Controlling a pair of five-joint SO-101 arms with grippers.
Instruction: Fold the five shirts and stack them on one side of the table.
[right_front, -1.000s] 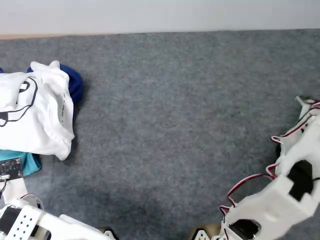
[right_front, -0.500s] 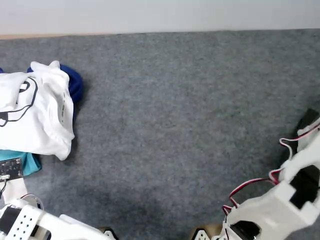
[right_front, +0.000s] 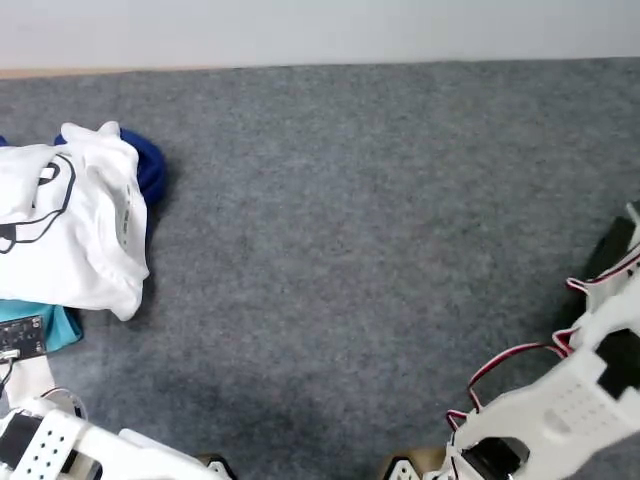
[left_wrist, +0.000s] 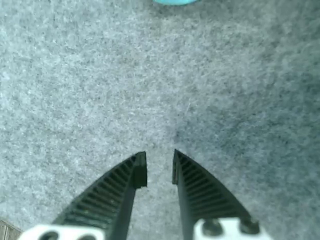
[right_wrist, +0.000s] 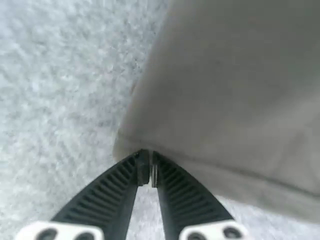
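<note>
From above, the grey felt table (right_front: 350, 250) carries a heap of shirts at its left edge: a white shirt (right_front: 70, 220) with a black line drawing lies on top, a blue shirt (right_front: 150, 165) shows from under its far side, and a turquoise shirt (right_front: 60, 325) shows at its near side. The left arm (right_front: 50, 445) sits at the near left corner, and the right arm (right_front: 560, 410) (white, with red wires) slants toward the right edge. In the left wrist view, the left jaws hang over bare felt, parted by a narrow gap with nothing between them, and a sliver of the turquoise shirt (left_wrist: 175, 1) lies beyond them. In the right wrist view, the right jaws are closed to a thin slit at the hem of a grey shirt (right_wrist: 225, 85) that lies on the felt, the tips at its edge near a corner
</note>
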